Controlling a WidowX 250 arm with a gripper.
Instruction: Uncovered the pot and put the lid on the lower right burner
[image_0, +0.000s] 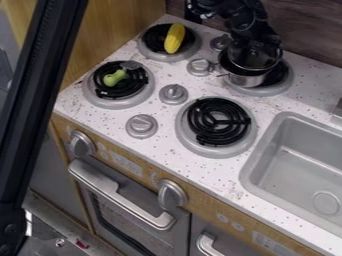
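The black gripper (255, 46) hangs from the top edge over the back right burner, right above the pot. Below it, a silver pot (246, 80) sits on that burner, its handle pointing left. A dark, see-through lid (259, 61) with a thin metal rim is at the pot's mouth, directly under the gripper and looking slightly tilted. Whether the lid touches the pot is unclear, and the gripper hides its top. The lower right burner (217, 122) has a black coil with nothing on it.
Yellow corn (175, 38) lies on the back left burner, and a green toy (116, 77) with a grey end lies on the front left one. Knobs (174, 94) stand between the burners. A grey sink (300, 160) is at the right; a dark post (40, 90) crosses the left.
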